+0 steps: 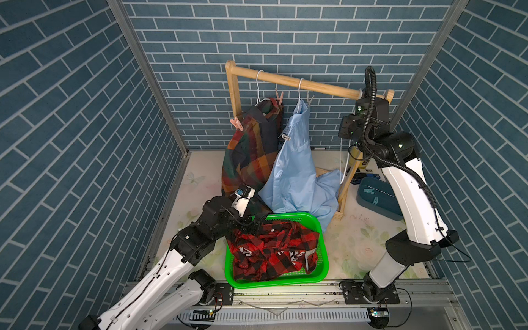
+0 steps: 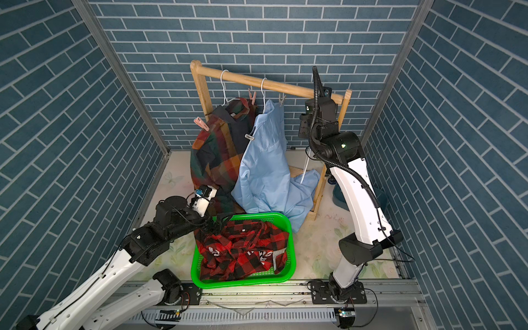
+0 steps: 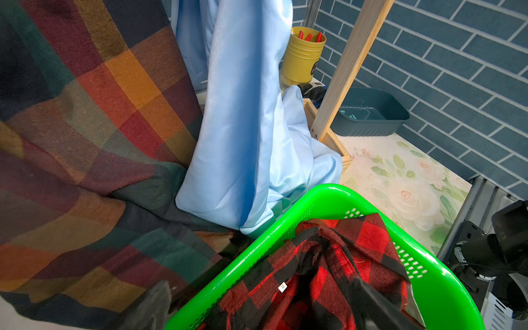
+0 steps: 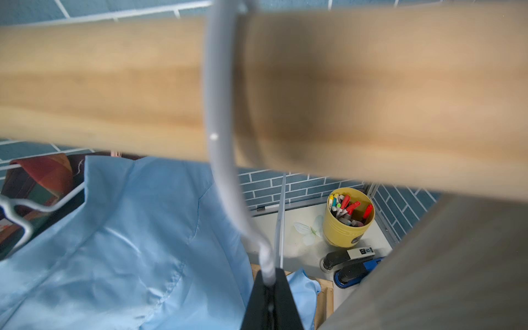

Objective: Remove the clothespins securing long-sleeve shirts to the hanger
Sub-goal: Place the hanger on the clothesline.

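Left pincer point(image 3: 260, 288): spread wide and empty, just above the red shirt point(image 1: 274, 251) in the basket point(image 1: 274, 283).
Right pincer point(image 4: 268, 297): pressed together on the wire of a bare hanger point(image 4: 220, 114); its hook sits on the rail point(image 1: 323, 87) right above.
Done: the red shirt is off; teal pegs point(image 1: 375, 201) lie in the tray point(image 1: 391, 205), far below the right pincer.
Left: the plaid shirt point(image 1: 248, 160) carries two pink pegs point(image 1: 237, 123), the blue shirt point(image 1: 291, 177) two grey pegs point(image 1: 285, 137). Both hang beyond the left pincer.
Hard to see: the right pincer is mostly hidden by its arm in both top views; the peg count in the tray is unclear.
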Motion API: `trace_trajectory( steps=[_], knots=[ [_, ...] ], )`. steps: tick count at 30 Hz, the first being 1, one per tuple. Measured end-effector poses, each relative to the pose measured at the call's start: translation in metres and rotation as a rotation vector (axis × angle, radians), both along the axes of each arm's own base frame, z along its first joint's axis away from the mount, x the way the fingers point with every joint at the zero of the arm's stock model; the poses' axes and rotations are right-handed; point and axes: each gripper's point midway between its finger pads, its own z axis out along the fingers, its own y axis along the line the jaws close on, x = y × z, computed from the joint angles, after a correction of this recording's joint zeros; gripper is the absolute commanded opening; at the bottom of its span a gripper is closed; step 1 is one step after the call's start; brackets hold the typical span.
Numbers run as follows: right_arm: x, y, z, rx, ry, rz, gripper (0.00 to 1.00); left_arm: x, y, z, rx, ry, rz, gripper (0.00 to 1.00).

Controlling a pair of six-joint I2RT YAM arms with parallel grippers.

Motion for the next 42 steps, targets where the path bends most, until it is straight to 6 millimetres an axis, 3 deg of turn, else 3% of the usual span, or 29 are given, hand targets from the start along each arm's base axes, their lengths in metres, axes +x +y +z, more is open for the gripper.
trace_trajectory(
  steps=[6,11,16,24,30,31,33,36,42],
  knots=[
    [-0.008,-0.001,-0.001,0.031,-0.024,0.021,0.02,0.000,0.000,-0.001,-0.001,0.003,0.001,1.00],
    [-0.013,0.000,-0.011,0.059,0.000,0.035,0.39,0.001,-0.001,-0.003,0.005,0.009,0.003,1.00],
    [-0.014,0.009,-0.023,0.077,0.042,0.079,0.62,0.001,0.003,-0.003,0.013,0.008,0.017,1.00],
    [-0.023,0.022,-0.017,0.125,0.046,0.169,0.82,-0.011,0.016,0.002,0.018,0.049,0.052,1.00],
    [-0.041,0.013,-0.008,0.144,0.040,0.172,0.87,-0.023,0.030,0.017,0.023,0.139,0.105,1.00],
    [-0.046,0.011,-0.006,0.144,0.037,0.171,0.92,-0.027,0.033,0.016,0.021,0.161,0.115,1.00],
    [-0.055,0.006,-0.005,0.150,0.035,0.167,0.99,-0.036,0.039,0.010,0.017,0.219,0.141,1.00],
    [-0.072,-0.004,-0.005,0.147,0.040,0.167,0.99,-0.052,0.049,-0.010,0.027,0.350,0.189,1.00],
    [-0.094,-0.015,-0.006,0.146,0.042,0.173,0.99,-0.084,0.039,-0.075,0.094,0.585,0.204,1.00]
  ],
)
